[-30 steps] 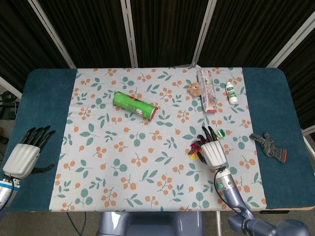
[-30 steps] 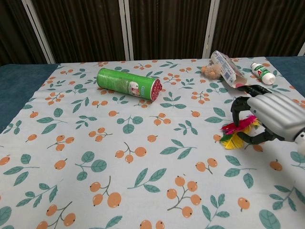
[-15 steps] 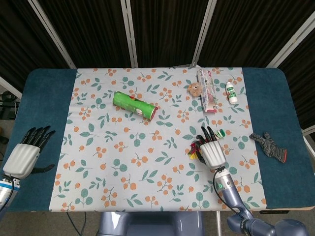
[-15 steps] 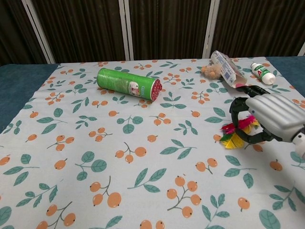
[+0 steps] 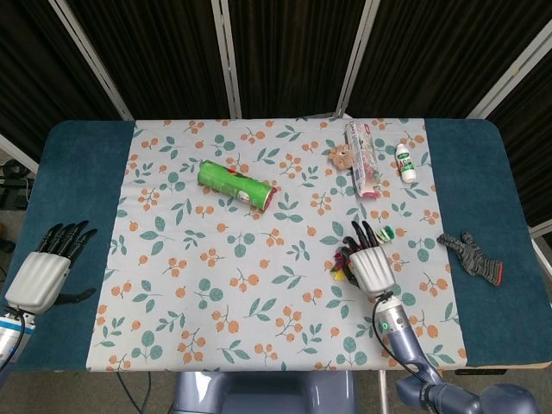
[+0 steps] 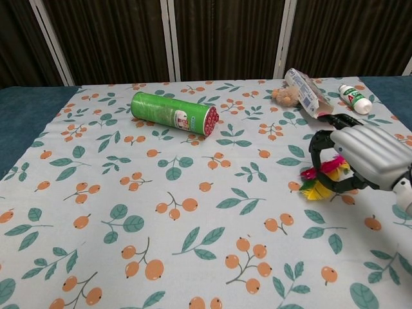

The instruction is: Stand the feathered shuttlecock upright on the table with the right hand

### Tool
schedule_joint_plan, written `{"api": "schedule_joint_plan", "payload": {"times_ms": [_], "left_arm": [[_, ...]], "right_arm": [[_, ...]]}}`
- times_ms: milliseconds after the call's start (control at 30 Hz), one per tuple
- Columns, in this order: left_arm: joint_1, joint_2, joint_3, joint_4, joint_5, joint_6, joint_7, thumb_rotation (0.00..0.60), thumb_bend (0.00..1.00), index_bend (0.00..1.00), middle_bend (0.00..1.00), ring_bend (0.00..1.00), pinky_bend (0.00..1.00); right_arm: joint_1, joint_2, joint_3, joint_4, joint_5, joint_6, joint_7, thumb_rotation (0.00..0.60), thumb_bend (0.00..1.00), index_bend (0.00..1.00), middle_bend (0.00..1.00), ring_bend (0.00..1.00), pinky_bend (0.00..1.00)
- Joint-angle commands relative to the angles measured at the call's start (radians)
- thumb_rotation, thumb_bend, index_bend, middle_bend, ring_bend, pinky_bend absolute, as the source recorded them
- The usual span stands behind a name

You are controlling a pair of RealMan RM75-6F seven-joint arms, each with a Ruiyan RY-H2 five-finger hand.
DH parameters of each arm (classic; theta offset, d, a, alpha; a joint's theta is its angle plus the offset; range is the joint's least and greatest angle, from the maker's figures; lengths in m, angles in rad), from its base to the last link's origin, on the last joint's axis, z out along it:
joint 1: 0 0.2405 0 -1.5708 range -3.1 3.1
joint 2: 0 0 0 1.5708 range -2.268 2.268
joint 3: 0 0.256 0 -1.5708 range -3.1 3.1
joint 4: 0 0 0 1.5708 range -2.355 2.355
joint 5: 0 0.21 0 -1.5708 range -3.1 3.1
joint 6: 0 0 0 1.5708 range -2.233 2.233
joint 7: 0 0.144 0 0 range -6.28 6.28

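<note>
**Shuttlecock Gripped, Not Yet Upright**

Seen at about four o'clock on the floral cloth [image 5: 259, 250]: right hand [image 6: 367, 158] curled around the feathered shuttlecock [image 6: 322, 180], dark fingers [image 6: 320, 143] grasping its bright plumes, which splay sideways low over the table. Grasp done, by the look of it; tipping upright and letting go left. At eight o'clock, left hand [image 5: 43, 272] idle, fingers spread, holding nothing.

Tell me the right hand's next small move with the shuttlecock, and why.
Probably close the fingers a little more and lift slightly. In the chest view the right hand curls around the shuttlecock, whose colored feathers point out sideways low over the table, so it is not upright yet. Whether the grip is firm cannot be told.
</note>
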Motion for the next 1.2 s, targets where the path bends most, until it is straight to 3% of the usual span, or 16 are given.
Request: {"api": "schedule_joint_plan", "payload": {"times_ms": [33, 267, 800, 1200], "left_arm": [[0.000, 0.000, 0.000, 0.000, 0.000, 0.000, 0.000, 0.528, 0.17, 0.07, 0.00, 0.00, 0.00], [0.000, 0.000, 0.000, -0.001, 0.000, 0.000, 0.001, 0.531, 0.18, 0.07, 0.00, 0.00, 0.00], [0.001, -0.001, 0.000, -0.003, -0.003, 0.002, 0.005, 0.530, 0.17, 0.07, 0.00, 0.00, 0.00], [0.001, -0.002, -0.001, -0.004, -0.004, 0.001, 0.007, 0.534, 0.17, 0.07, 0.00, 0.00, 0.00]], "right_arm": [[0.002, 0.003, 0.001, -0.007, -0.002, 0.004, -0.002, 0.600, 0.36, 0.61, 0.32, 0.03, 0.00], [0.017, 0.039, 0.008, -0.071, -0.031, 0.037, -0.026, 0.600, 0.36, 0.62, 0.33, 0.03, 0.00], [0.040, 0.275, 0.088, -0.427, -0.011, 0.053, -0.189, 0.600, 0.36, 0.63, 0.33, 0.03, 0.00], [0.043, 0.341, 0.142, -0.504, 0.041, 0.061, -0.231, 0.600, 0.36, 0.63, 0.34, 0.03, 0.00]]}}
